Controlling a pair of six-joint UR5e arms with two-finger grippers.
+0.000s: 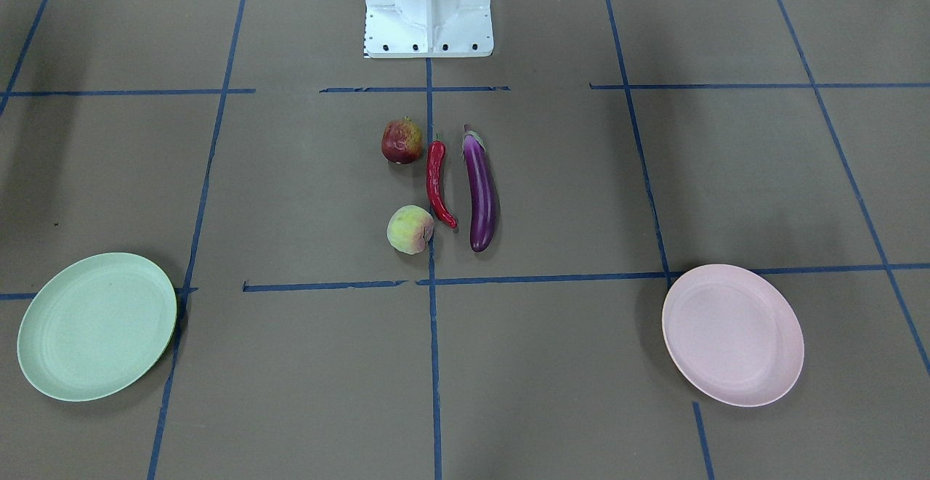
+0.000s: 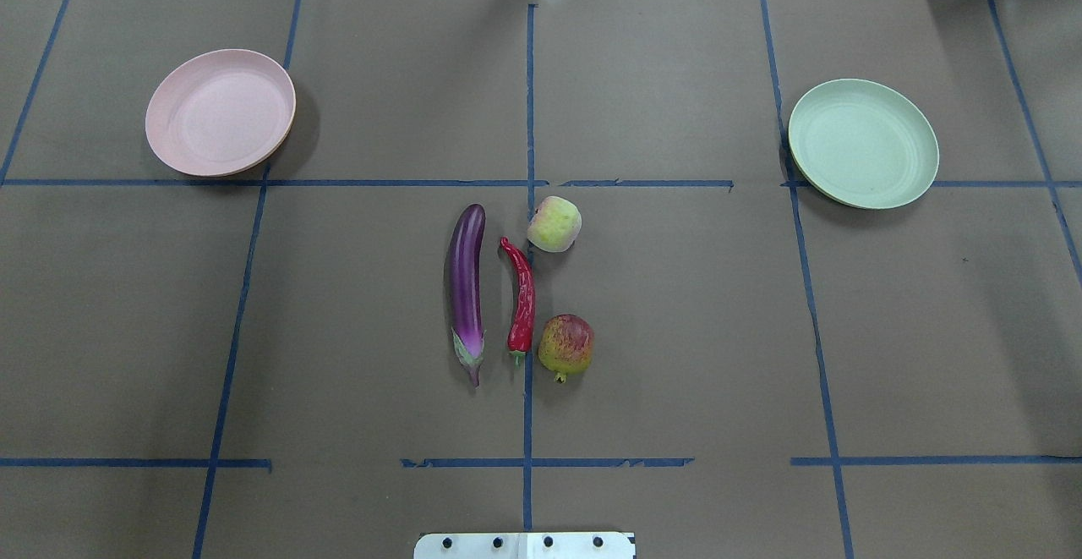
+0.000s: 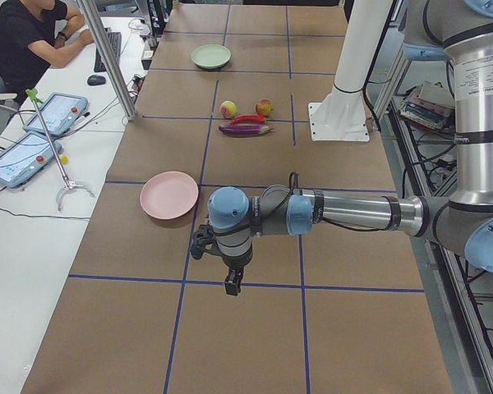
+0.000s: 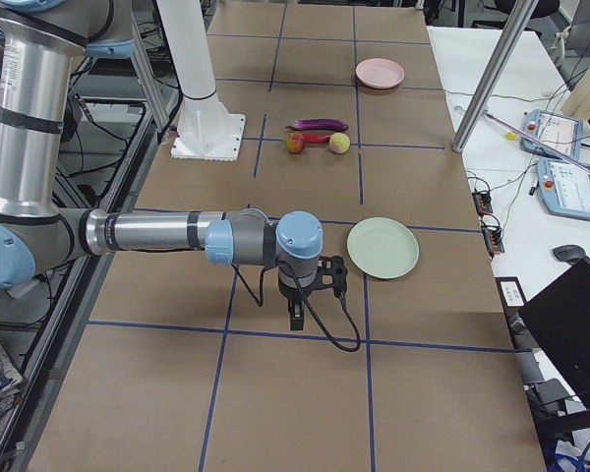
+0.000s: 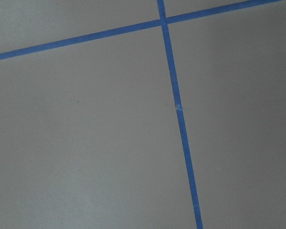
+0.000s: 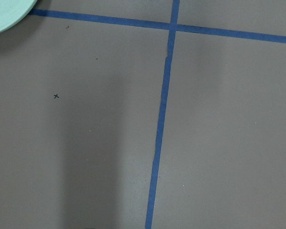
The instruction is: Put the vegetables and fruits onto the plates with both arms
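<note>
We find the left hand (image 3: 232, 284) near the pink plate (image 3: 169, 194) and the right hand (image 4: 295, 319) near the green plate (image 4: 383, 248), both pointing down over the table (image 2: 676, 331). We cannot tell whether either is open or closed. The eggplant (image 2: 467, 288), chili pepper (image 2: 521, 297), pomegranate (image 2: 565, 345) and peach (image 2: 554, 223) lie clustered mid-table, between the plates.

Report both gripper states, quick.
Left gripper: cannot be told; it shows only small in a side view.
Right gripper: cannot be told; it shows only small in a side view.
</note>
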